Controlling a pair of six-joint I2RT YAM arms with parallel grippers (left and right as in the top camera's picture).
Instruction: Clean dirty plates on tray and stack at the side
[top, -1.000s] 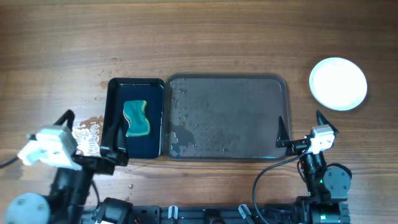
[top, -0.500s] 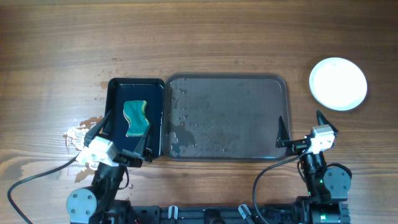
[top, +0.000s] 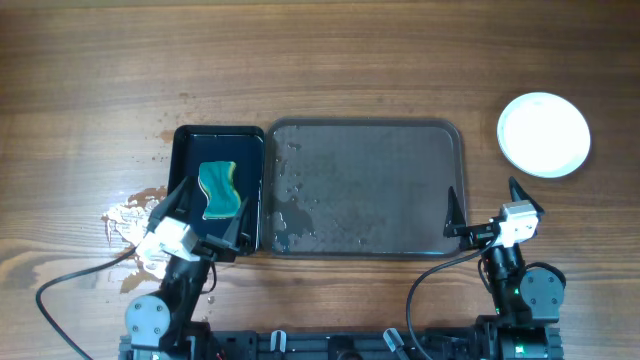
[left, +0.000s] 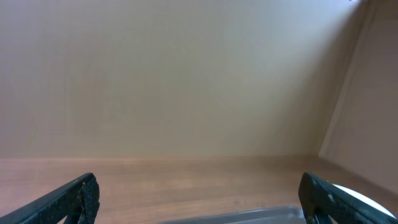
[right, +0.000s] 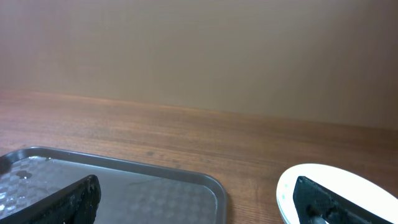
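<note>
Tray (top: 365, 123) is lying plateless; plates (top: 544, 134) are sitting, apparently stacked, near the bench's far right corner. Left pincer (top: 216, 196) and right pincer (top: 483, 187) are hanging released. Task is looking done; next calls for parking the arms.

A brown wooden table (top: 330, 60) carries a large dark grey tray (top: 365, 190), beaded with water, its near right corner just beside the right gripper (top: 483, 187)'s spread jaws. A smaller black basin (top: 190, 150) lies just left of the tray, its near end beneath the left gripper (top: 218, 195)'s spread jaws, with a pale wet patch (top: 125, 215) on the wood left of them. Round white plates (top: 543, 134) rest beyond the right jaws, to their right.
</note>
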